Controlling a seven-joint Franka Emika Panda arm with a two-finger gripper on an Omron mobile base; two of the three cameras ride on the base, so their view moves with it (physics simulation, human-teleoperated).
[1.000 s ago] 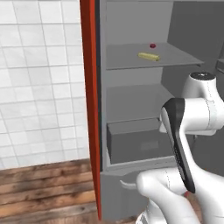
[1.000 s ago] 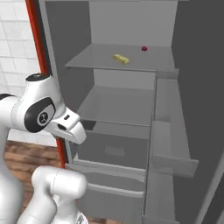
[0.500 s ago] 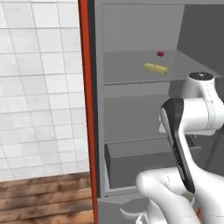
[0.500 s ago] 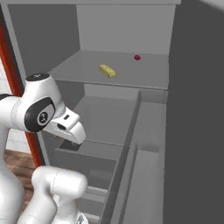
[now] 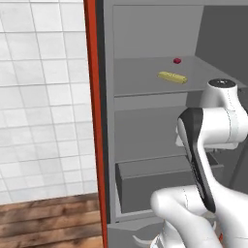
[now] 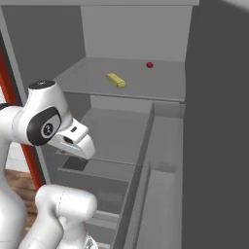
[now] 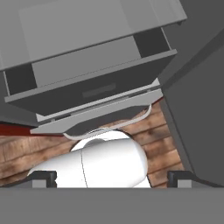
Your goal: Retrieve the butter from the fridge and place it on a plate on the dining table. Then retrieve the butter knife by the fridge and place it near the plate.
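Observation:
The fridge (image 5: 145, 29) stands open in front of me, its grey shelves bare except on the upper one. There the butter (image 5: 173, 77), a small yellow stick, lies flat near the middle, and it appears again as the butter (image 6: 116, 80) in the right base view. My arm is folded below that shelf, well short of the butter. In the hand view my gripper (image 7: 112, 178) points down at the lower drawer, open, with nothing between its fingertips (image 7: 43, 177). The plate, the dining table and the butter knife are out of view.
A tiny red round item (image 5: 177, 61) sits behind the butter on the same shelf. A grey drawer (image 7: 87, 78) sticks out below. The fridge door (image 6: 219, 121) stands open on the right. A red panel (image 5: 92, 121), a white tiled wall (image 5: 43, 97) and a wooden floor (image 5: 48, 223) lie to the left.
The whole picture has shifted: the base has driven closer to the fridge, so the shelves and the butter look larger and lower. The arm keeps its folded pose, jaws still open.

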